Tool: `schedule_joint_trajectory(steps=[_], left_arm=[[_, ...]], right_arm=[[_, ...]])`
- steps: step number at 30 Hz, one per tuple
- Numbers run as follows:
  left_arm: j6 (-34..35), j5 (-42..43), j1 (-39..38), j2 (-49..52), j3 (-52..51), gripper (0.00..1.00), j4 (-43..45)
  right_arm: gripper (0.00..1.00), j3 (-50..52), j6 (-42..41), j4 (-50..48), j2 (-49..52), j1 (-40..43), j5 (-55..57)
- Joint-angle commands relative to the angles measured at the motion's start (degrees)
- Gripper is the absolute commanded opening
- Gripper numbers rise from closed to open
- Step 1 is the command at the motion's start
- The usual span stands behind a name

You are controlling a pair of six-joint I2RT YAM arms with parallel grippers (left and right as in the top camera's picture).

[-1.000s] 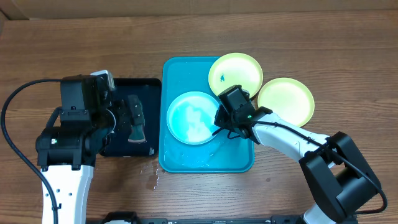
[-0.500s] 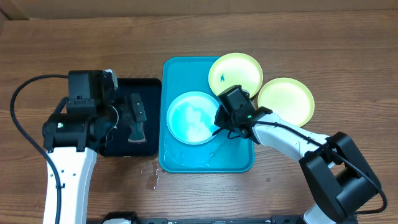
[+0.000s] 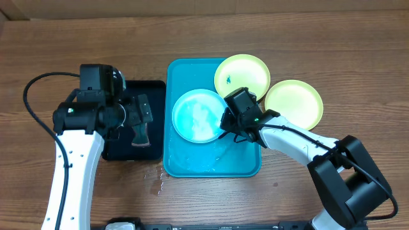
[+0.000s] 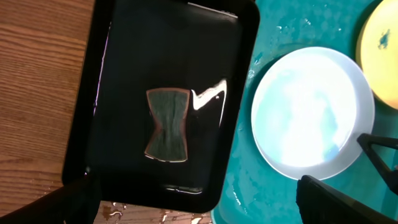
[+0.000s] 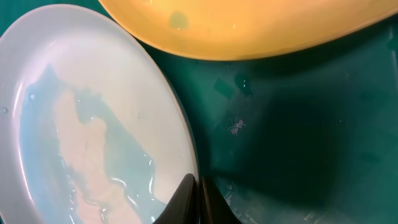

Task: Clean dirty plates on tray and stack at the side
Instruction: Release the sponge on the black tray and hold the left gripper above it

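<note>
Overhead: light-blue plate (image 3: 199,115) wet, pale streaked centre; turquoise tray (image 3: 192,163) puddled.

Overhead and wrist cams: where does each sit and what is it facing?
Overhead: above the table, looking down; both arms, turquoise tray and three plates show.
Left wrist: over the black tray and sponge, facing down; left gripper open, fingers at bottom corners.
Right wrist: low, facing down; right gripper pinching the light-blue plate rim.
Shared: all see that plate.

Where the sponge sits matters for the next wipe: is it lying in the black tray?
Yes, the left wrist view shows the sponge lying flat on the floor of the black tray.
</note>
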State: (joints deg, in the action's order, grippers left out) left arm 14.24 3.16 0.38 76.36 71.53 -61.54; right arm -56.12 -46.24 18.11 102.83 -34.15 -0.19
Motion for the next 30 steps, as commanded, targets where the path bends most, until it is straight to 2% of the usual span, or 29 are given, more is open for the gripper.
schedule_joint_trajectory(steps=[1, 14, 30], left_arm=[[0.1, -0.6, 0.1, 1.9, 0.7, 1.00, 0.0], [0.1, -0.6, 0.1, 6.1, 0.7, 1.00, 0.1], [0.1, -0.6, 0.1, 6.5, 0.7, 1.00, 0.1]], right_arm=[[0.04, -0.1, 0.2, 0.0, 0.1, 0.0, -1.0], [0.04, -0.1, 0.2, 0.2, 0.1, 0.0, -1.0], [0.04, -0.1, 0.3, 0.7, 0.1, 0.0, 0.4]])
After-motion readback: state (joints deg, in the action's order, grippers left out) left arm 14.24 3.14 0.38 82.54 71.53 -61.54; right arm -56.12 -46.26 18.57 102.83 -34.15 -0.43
